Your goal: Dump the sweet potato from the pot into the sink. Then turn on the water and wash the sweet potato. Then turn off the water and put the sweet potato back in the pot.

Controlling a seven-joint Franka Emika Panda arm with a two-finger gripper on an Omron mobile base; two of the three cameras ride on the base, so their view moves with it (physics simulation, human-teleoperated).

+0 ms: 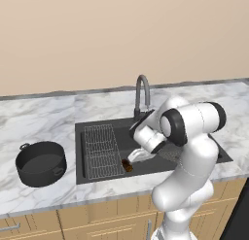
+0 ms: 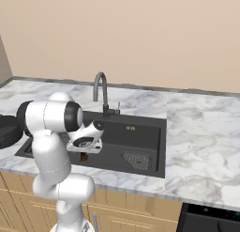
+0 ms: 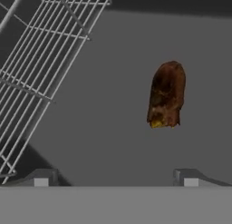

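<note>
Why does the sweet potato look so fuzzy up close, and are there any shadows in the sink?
Hand view: the sweet potato has soft, smeared edges, though the wire rack stays fairly crisp; a dark band lies across the top of the sink floor. Left base view: flat, even light, the basin dark. Right base view: no glare on the marble counter.
</note>
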